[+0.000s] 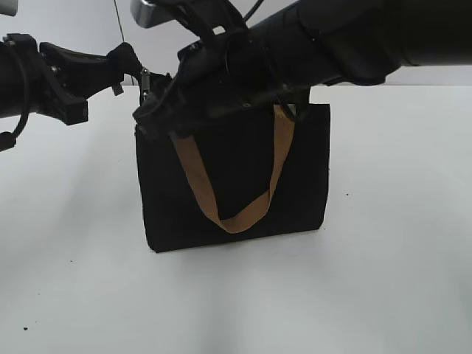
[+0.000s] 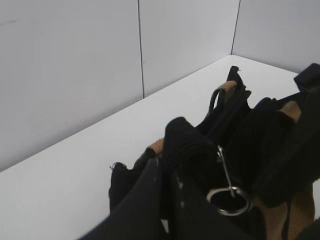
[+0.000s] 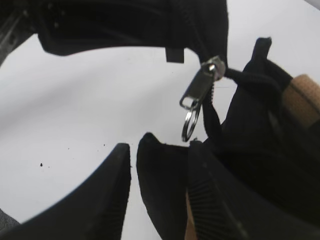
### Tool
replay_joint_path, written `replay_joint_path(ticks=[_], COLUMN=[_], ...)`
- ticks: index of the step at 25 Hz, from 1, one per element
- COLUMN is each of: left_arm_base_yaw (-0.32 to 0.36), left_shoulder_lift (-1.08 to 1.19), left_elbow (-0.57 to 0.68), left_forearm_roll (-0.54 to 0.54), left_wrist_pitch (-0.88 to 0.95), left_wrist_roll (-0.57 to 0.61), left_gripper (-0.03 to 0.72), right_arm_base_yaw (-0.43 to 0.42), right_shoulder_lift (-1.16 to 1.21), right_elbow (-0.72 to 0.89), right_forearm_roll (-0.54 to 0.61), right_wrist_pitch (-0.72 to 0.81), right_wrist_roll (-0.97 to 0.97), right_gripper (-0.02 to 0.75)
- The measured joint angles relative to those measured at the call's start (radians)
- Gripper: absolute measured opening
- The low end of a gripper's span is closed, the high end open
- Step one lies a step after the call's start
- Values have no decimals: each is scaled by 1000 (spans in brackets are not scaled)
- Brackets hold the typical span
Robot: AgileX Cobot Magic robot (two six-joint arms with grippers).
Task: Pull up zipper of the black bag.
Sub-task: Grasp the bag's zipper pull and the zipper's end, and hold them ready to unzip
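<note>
The black bag stands upright on the white table, one tan handle hanging down its front. The silvery zipper sits at the bag's top left corner. Its slider and ring pull hang free, with nothing holding them. My left gripper comes in from the left. Its fingers are pressed together on the bag's black fabric at the end of the zip track. My right gripper reaches across from the right. Its fingers straddle the bag's corner fabric, with a thin gap at the left finger.
The white table stretches around the bag, with a few dark specks near the front left. White wall panels stand behind. The right arm crosses above the bag's top edge. The second tan handle shows behind the bag's mouth.
</note>
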Motion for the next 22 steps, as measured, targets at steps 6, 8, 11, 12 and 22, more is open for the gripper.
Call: replay_joint_path(ticks=[6, 8, 11, 12, 22], left_arm_base_yaw=[0, 0, 0, 0, 0], left_shoulder_lift=[0, 0, 0, 0, 0], left_elbow=[0, 0, 0, 0, 0], left_forearm_roll=[0, 0, 0, 0, 0], left_wrist_pitch=[0, -3, -8, -8, -8], left_wrist_roll=[0, 0, 0, 0, 0], left_gripper=[0, 0, 0, 0, 0], right_arm_base_yaw=[1, 1, 1, 1, 1], right_shoulder_lift=[45, 52, 56, 59, 63], right_elbow=[-43, -43, -53, -53, -53], right_forearm_roll=[7, 7, 9, 12, 26], right_wrist_pitch=[4, 2, -17, -29, -99], right_wrist_roll=[-1, -1, -1, -1, 47], right_gripper=[255, 253, 244, 239, 188])
